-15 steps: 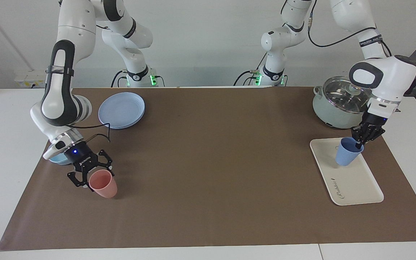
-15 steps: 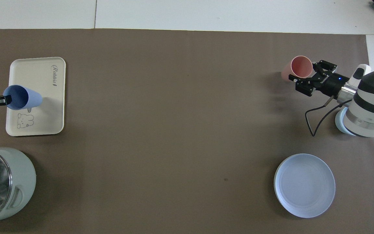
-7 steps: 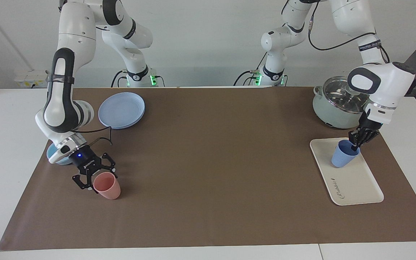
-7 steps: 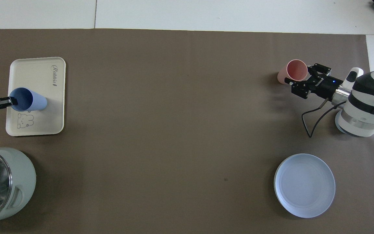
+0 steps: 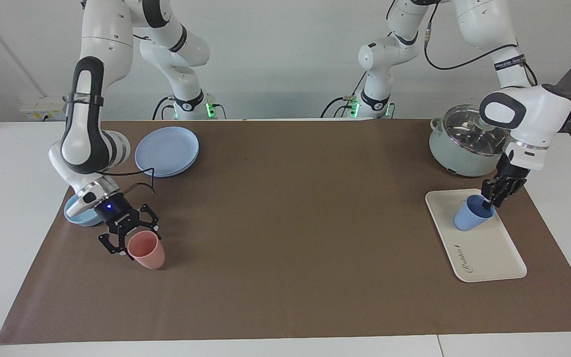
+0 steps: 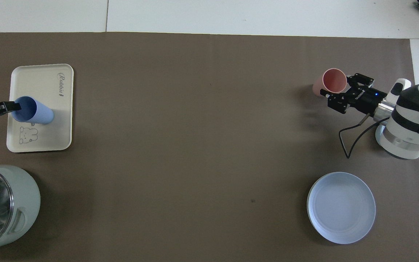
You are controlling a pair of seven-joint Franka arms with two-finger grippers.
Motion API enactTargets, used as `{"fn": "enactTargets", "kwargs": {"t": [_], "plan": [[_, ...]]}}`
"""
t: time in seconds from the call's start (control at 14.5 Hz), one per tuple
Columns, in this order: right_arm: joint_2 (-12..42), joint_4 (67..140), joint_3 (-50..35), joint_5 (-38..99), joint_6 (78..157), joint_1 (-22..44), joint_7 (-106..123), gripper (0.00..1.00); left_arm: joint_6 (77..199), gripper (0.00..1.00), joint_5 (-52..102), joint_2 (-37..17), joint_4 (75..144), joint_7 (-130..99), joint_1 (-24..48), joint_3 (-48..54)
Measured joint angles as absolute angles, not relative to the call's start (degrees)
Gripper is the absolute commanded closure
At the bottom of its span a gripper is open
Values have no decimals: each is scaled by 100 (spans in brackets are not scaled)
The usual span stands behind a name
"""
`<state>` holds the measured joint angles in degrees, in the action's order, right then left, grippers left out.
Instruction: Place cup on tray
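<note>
Step in hand: release. The blue cup (image 5: 473, 216) sits on the cream tray (image 5: 493, 258), in the tray's half nearer the robots, just above the bear drawing in the overhead view. The tray lies at the left arm's end of the worktop, next to the glass-lidded pot (image 5: 464, 141). The left hand (image 5: 489, 202) is at the cup's rim, one finger inside and one outside; I can't tell whether the fingers are clamped or already letting go. The cup looks upright, so I judge it settled on its base.

Next move, as I read it: open clear of the rim, then lift straight up so the inner finger doesn't drag the cup over. It's a light tumbler, so it tips easily.

The right hand (image 5: 128, 246) is closed on the rim of the pink tumbler (image 5: 146, 250), near the right arm's end of the worktop, beside the light-blue bowl (image 5: 75, 213) and well clear of the round blue plate (image 5: 167, 150).

Versus 1 s ago: the blue cup and the left hand's fingers are in almost the same place. The pink tumbler has been lowered and now looks down on the worktop.
</note>
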<state>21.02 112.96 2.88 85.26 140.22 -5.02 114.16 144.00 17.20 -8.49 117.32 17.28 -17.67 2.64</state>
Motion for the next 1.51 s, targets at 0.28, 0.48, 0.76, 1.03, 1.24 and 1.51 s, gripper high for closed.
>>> {"fn": "enactTargets", "kwargs": {"t": [0.28,0.48,0.76,1.03,1.24,1.51], "plan": [[2087,11436,286,8532,14258,-325,11415,0,12706,0,1410,-967,10858,1726,-1771,186],[1975,11405,286,8537,14268,-316,11368,0,10977,0,665,-1059,9818,1722,-1741,189],[1356,11394,286,8268,14544,-84,10659,0,9200,0,-70,-1077,8817,1237,-1052,219],[980,11293,306,6254,14455,-39,9397,0,8473,0,-333,-967,8399,539,-191,250],[694,10970,357,3993,13841,-75,7795,0,8207,0,-335,-562,8370,322,36,278],[137,10722,335,1270,12851,-87,5266,0,8106,0,-335,-58,8592,313,93,285]]}}
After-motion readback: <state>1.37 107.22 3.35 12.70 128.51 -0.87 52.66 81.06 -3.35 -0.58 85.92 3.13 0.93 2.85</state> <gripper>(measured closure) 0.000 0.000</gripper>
